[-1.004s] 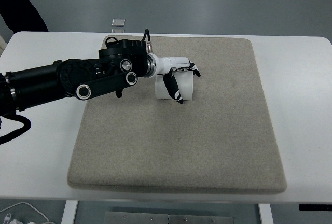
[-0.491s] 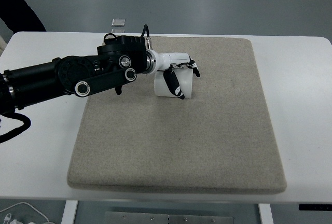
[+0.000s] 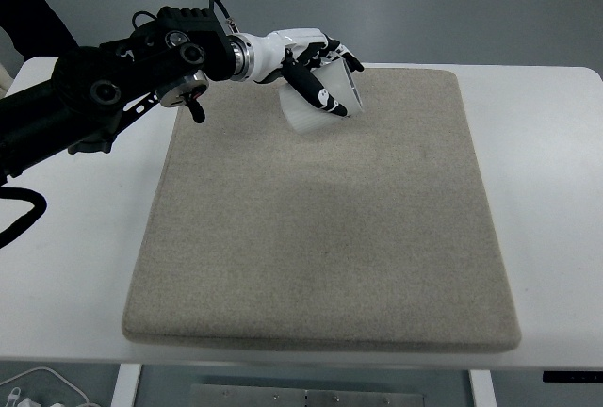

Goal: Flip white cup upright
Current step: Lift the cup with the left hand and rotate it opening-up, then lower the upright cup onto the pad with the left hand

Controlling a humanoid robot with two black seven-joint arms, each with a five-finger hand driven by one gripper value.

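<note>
My left hand point(image 3: 320, 77) grips the white cup point(image 3: 318, 105) and holds it raised over the far edge of the grey mat point(image 3: 320, 228). The cup is tilted, its body slanting down to the left under my fingers point(image 3: 311, 87), which wrap its side. The black left arm point(image 3: 104, 96) reaches in from the left edge, up over the mat's far left corner. Which end of the cup is the mouth is hard to tell. No right arm shows in the top view.
The mat lies on a white table point(image 3: 546, 162). A small clear box point(image 3: 215, 41) sits on the floor beyond the table's far edge. A dark-clothed person point(image 3: 28, 2) shows at the top left corner. White cables point(image 3: 38, 390) lie at the bottom left.
The left hand has lifted the cup off the mat and carried it toward the far edge, tilting it. The arm has swung up and away with it.
</note>
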